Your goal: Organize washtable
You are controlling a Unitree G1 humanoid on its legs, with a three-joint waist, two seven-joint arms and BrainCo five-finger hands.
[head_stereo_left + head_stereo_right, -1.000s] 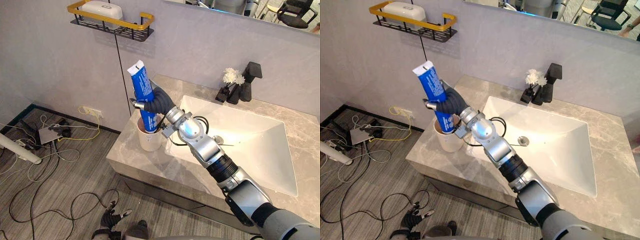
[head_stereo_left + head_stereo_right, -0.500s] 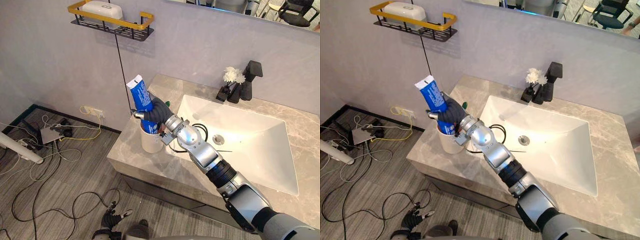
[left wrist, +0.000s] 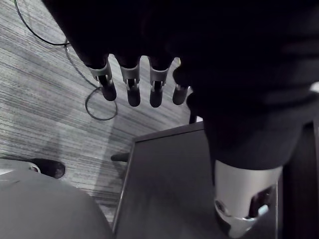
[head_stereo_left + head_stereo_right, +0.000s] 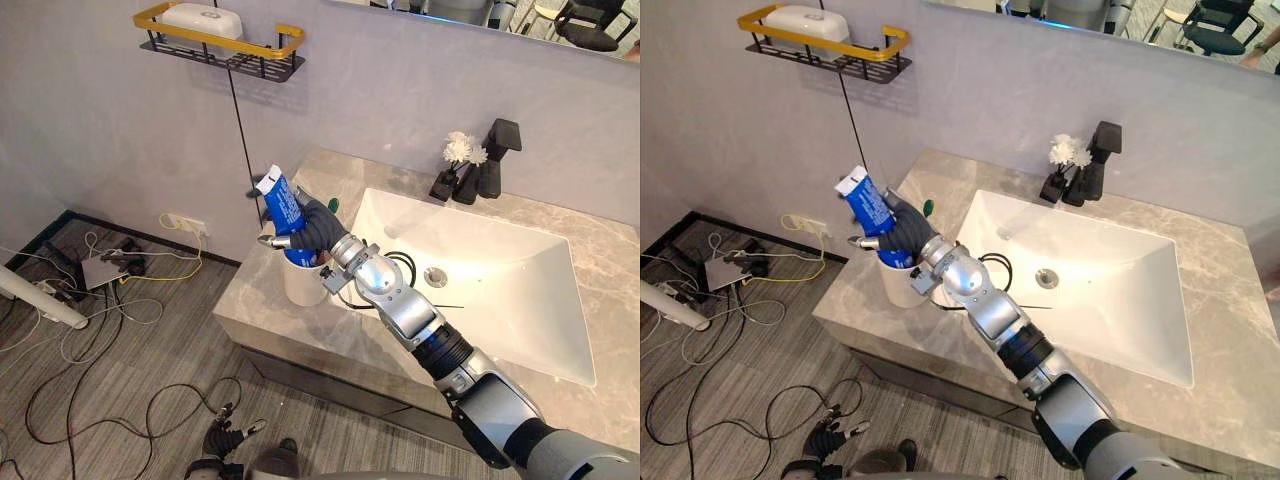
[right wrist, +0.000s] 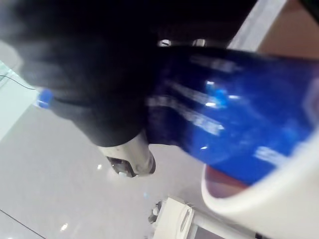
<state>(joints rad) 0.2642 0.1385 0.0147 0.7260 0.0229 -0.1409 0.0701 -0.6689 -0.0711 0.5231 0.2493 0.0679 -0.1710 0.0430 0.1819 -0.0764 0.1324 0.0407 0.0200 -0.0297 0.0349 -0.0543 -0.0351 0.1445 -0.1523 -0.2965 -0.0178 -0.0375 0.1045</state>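
A blue toothpaste tube point(image 4: 283, 208) stands tilted in a white cup point(image 4: 302, 283) at the left end of the grey marble washtable point(image 4: 262, 312). A green-tipped toothbrush point(image 4: 332, 205) pokes out of the same cup. My right hand point(image 4: 318, 228) rests against the tube just above the cup's rim. In the right wrist view its thumb point(image 5: 127, 159) stands off the tube point(image 5: 239, 124), so the hand is open. My left hand point(image 3: 132, 82) hangs low over the floor, fingers straight and empty.
A white sink basin point(image 4: 560, 262) fills the counter's middle. A black faucet point(image 4: 497, 160) and a small vase of white flowers point(image 4: 460, 152) stand behind it. A black and gold wall shelf point(image 4: 230, 52) carries a white box point(image 4: 203, 18). Cables lie on the floor point(image 4: 90, 330).
The tube has gone down into the cup and now stands lower against my right hand. The right hand's grip on it has loosened. My left hand has not moved.
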